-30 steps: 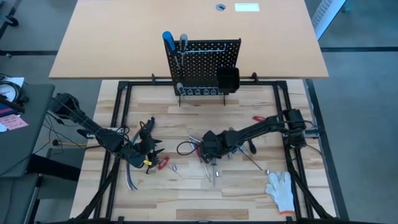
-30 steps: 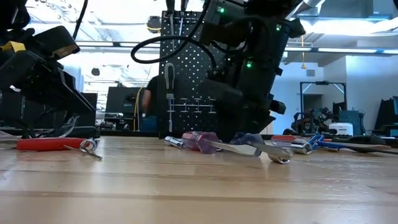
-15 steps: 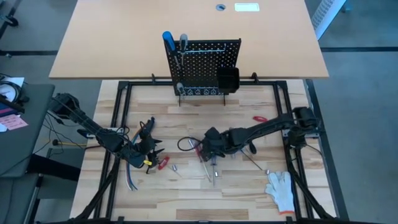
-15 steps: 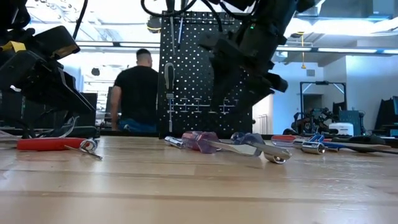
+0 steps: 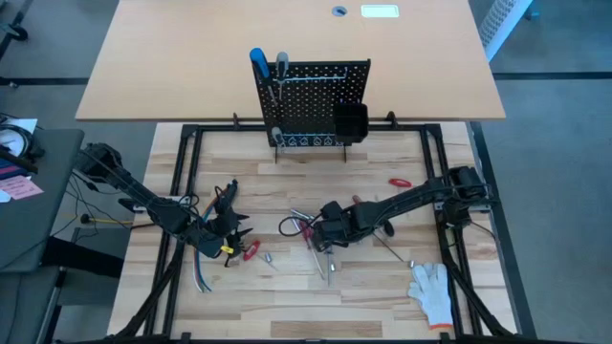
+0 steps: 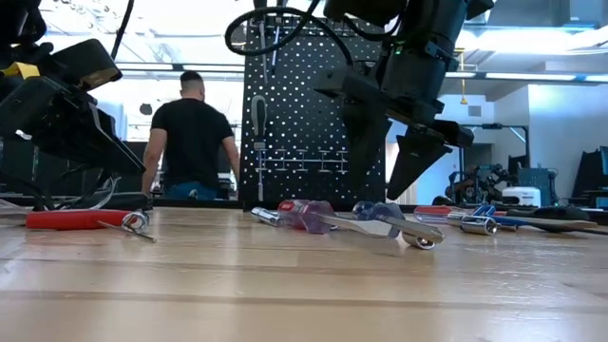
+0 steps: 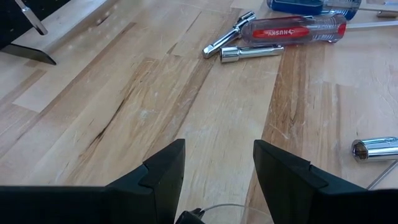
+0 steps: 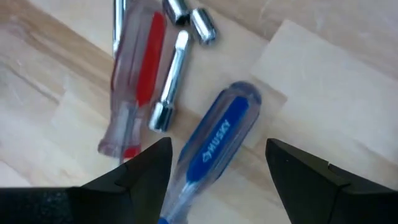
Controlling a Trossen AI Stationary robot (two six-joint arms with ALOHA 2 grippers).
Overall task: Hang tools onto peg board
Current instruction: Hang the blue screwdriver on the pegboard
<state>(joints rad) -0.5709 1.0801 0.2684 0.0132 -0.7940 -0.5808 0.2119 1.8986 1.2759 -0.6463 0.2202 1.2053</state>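
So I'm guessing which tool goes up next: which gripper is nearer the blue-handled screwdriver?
Right. The right gripper hangs open directly over the blue-handled screwdriver, its fingers on either side. The left gripper sits open farther off, near the table's left side.

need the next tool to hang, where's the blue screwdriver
The blue screwdriver lies flat on the table near its middle, beside the red screwdriver, right under the open right claw, in front of the peg board.
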